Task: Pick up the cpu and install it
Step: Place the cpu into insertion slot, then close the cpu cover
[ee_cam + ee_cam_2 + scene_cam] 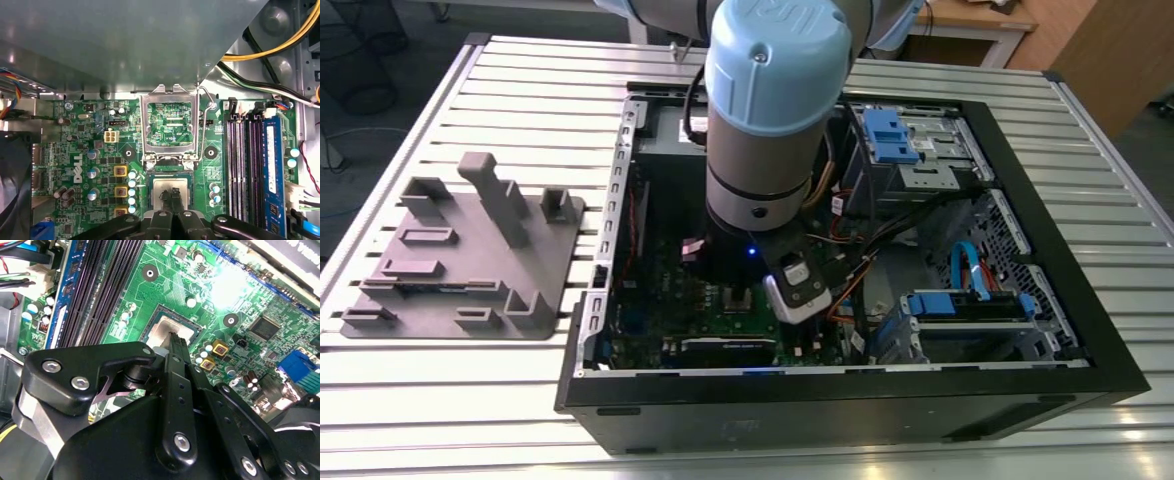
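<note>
Seeing black gripper (172,192) pinched narrow, tips on silvery-grey square cpu (159,186) lying in socket (171,172) of green motherboard (85,135), metal frame (145,127) flipped open.

A big black computer box (854,405) lies open on the desk (454,400). A green board (85,125) sits inside. A grey plastic block (467,270) lies at the exterior view's left.

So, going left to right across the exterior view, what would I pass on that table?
Grey plastic fixture → computer case's left wall → robot arm → blue drive brackets.
</note>
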`<state>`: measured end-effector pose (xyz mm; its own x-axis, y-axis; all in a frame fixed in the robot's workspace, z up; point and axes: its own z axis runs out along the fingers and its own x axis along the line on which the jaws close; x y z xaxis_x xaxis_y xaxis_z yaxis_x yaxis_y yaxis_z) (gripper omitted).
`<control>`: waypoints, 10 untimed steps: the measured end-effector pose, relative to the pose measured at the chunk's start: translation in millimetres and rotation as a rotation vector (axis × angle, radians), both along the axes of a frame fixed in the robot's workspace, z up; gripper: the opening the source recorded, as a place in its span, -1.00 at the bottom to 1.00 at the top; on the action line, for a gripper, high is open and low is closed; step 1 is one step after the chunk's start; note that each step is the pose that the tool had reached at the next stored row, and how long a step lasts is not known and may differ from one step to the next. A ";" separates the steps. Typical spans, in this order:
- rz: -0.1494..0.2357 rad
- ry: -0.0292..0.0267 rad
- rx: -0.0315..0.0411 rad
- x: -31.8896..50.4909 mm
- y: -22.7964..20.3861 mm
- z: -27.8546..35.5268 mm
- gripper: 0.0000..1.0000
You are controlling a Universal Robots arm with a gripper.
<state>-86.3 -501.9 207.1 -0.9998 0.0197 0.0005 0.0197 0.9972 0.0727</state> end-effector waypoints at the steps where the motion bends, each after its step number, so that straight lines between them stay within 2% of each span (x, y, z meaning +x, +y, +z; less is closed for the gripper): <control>1: 0.000 0.0000 -0.0001 0.0 0.0 1.1 -0.79; 4: 0.000 -0.0004 0.0003 0.0 0.0 2.8 -0.79; 6: 0.000 -0.0003 0.0088 0.2 0.0 2.9 -0.79; 10: 0.000 -0.0003 0.0089 0.2 0.0 2.8 -0.79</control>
<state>-86.1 -501.9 209.9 -0.9998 0.0198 0.0004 0.0197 0.9965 0.0816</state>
